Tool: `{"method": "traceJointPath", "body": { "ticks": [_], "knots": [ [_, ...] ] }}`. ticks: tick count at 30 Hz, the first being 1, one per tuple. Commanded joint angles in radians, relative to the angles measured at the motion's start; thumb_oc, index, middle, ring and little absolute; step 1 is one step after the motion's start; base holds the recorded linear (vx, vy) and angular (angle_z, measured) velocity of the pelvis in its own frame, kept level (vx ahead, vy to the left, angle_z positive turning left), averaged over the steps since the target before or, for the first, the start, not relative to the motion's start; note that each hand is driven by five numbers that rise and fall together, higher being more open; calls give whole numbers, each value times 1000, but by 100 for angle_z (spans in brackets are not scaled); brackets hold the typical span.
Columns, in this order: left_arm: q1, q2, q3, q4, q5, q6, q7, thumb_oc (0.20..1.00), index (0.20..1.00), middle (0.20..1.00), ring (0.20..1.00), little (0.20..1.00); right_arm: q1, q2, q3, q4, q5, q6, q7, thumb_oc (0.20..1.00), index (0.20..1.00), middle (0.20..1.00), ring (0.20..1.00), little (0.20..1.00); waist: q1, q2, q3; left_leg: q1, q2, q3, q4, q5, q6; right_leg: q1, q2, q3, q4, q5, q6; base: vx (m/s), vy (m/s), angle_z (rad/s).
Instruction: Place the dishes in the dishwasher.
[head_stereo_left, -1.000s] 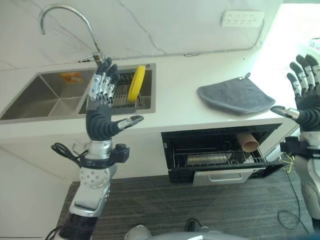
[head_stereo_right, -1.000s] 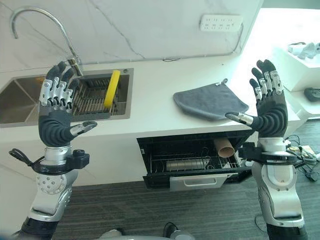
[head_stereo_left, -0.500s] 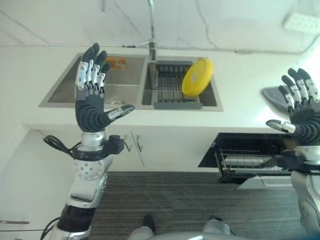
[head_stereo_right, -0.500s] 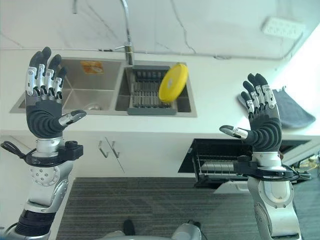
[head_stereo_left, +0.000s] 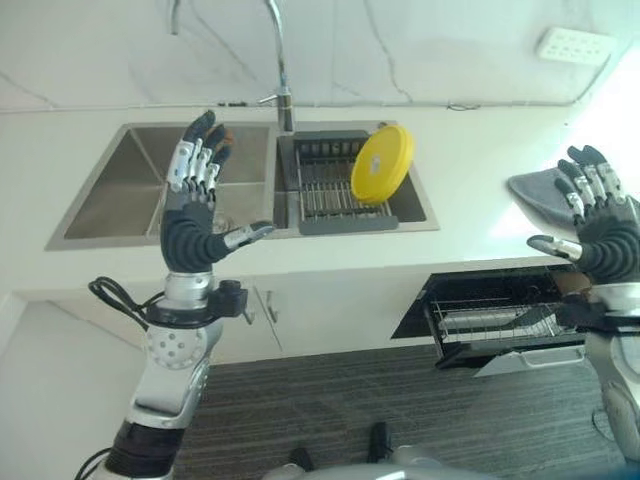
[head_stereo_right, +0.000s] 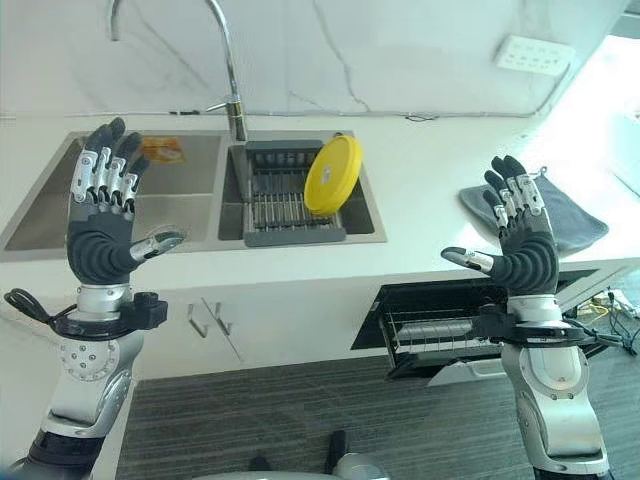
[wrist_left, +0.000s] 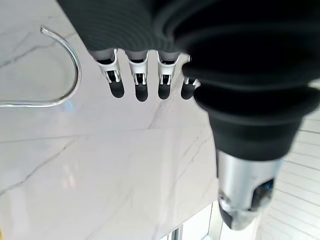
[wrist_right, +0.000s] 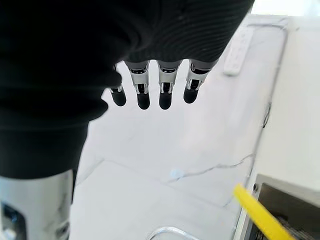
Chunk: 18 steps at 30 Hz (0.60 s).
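Observation:
A yellow plate (head_stereo_left: 382, 163) stands on edge in the dark dish rack (head_stereo_right: 290, 205) inside the right basin of the steel sink (head_stereo_left: 110, 200); its rim (wrist_right: 257, 212) also shows in the right wrist view. Below the counter to the right, the dishwasher drawer (head_stereo_right: 440, 325) is pulled out, showing its wire rack. My left hand (head_stereo_left: 195, 235) is raised in front of the left basin, open and empty. My right hand (head_stereo_right: 525, 255) is raised above the dishwasher, open and empty. Both hands are well short of the plate.
A curved tap (head_stereo_left: 280, 60) rises behind the sink. A grey cloth (head_stereo_right: 560, 210) lies on the white counter (head_stereo_right: 420, 170) at the right. A wall socket (head_stereo_right: 530, 55) sits above it. Cabinet doors with handles (head_stereo_right: 215, 320) are under the sink, above dark floor (head_stereo_left: 330, 400).
The camera has swung left and then begun to swing back right, so the whole scene has shifted. Both hands stay raised and open. The plate stays in the rack.

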Motion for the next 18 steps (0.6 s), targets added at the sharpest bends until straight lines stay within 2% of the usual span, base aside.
{"method": "traceJointPath", "body": {
  "ticks": [1,3,4,5,6,7,8,9,10,11,12,15,16,18],
  "knots": [
    [-26,5,7,-35,0,-20,3,1000,1000,1000,1000,1000,-79,-17,-30,-46,4,-48,3,1000,1000,1000,1000,1000,11,-10,-33,34,50,13,-2,-42,-41,-3,-35,10,0,-42,16,161,-208,8],
    [-7,0,9,-39,-8,-18,-13,1000,1000,1000,1000,1000,-73,-27,-46,-56,2,-30,7,1000,1000,1000,1000,1000,12,-14,-32,23,60,22,66,-48,-55,10,-34,15,0,-48,0,152,-274,5],
    [7,-3,12,-41,-21,-24,-26,1000,1000,1000,1000,1000,-67,-41,-58,-58,0,-20,17,1000,1000,1000,1000,1000,9,-19,-26,-6,74,23,181,-69,-66,17,-32,19,0,-55,-11,142,-297,5],
    [14,-6,13,-43,-30,-30,-30,1000,1000,1000,1000,1000,-66,-53,-63,-55,2,-11,23,1000,1000,1000,1000,1000,11,-19,-19,-37,80,6,259,-63,-79,21,-26,26,0,-57,-21,116,-232,6],
    [28,-14,16,-46,-35,-41,-36,1000,1000,1000,1000,1000,-68,-65,-65,-50,2,6,38,1000,1000,1000,1000,1000,21,-20,-9,-90,84,-40,337,-41,-95,26,-20,43,0,-57,-29,62,-104,-6],
    [38,-16,21,-48,-33,-47,-37,1000,1000,1000,1000,1000,-71,-71,-64,-48,-2,14,43,1000,1000,1000,1000,1000,27,-22,-6,-111,88,-64,312,-22,-97,22,-19,58,0,-52,-27,84,9,-16],
    [48,-17,24,-45,-34,-56,-34,1000,1000,1000,1000,1000,-85,-81,-56,-40,-5,35,57,1000,1000,1000,1000,1000,26,-20,-7,-99,106,-70,211,-22,-97,18,-21,75,0,-55,-17,72,104,-34],
    [47,-19,21,-42,-30,-61,-29,1000,1000,1000,1000,1000,-91,-83,-49,-34,-10,36,59,1000,1000,1000,1000,1000,28,-12,-7,-85,121,-69,135,10,-104,18,-20,80,0,-61,-11,76,146,-33],
    [40,-22,11,-36,-17,-72,-21,1000,1000,1000,1000,1000,-96,-85,-43,-27,-7,26,60,1000,1000,1000,1000,1000,33,-6,-3,-91,151,-89,68,67,-121,23,-22,89,0,-68,-8,33,128,-38],
    [31,-22,7,-30,-7,-76,-14,1000,1000,1000,1000,1000,-100,-90,-44,-26,4,23,59,1000,1000,1000,1000,1000,36,-6,0,-100,154,-111,68,72,-124,27,-28,95,0,-72,-9,23,188,-35],
    [19,-16,7,-20,2,-76,1,1000,1000,1000,1000,1000,-113,-105,-43,-22,16,24,63,1000,1000,1000,1000,1000,36,-1,-3,-84,143,-121,36,53,-124,27,-38,93,0,-80,-2,15,191,-44],
    [1,-8,13,-10,-14,-70,-2,1000,1000,1000,1000,1000,-105,-101,-58,-32,22,18,87,1000,1000,1000,1000,1000,18,21,-26,-47,143,-90,-4,40,-128,23,-62,54,0,-78,14,22,221,-43],
    [-9,-3,13,-7,-23,-53,0,1000,1000,1000,1000,1000,-99,-92,-51,-51,6,45,100,1000,1000,1000,1000,1000,12,25,-35,-37,138,-79,-4,29,-123,25,-70,46,0,-76,20,34,159,2],
    [-12,2,15,-10,-28,-37,2,1000,1000,1000,1000,1000,-98,-90,-41,-61,-6,57,98,1000,1000,1000,1000,1000,12,24,-40,-31,134,-75,-4,21,-118,27,-76,42,0,-73,24,20,82,26]
  ]
}}
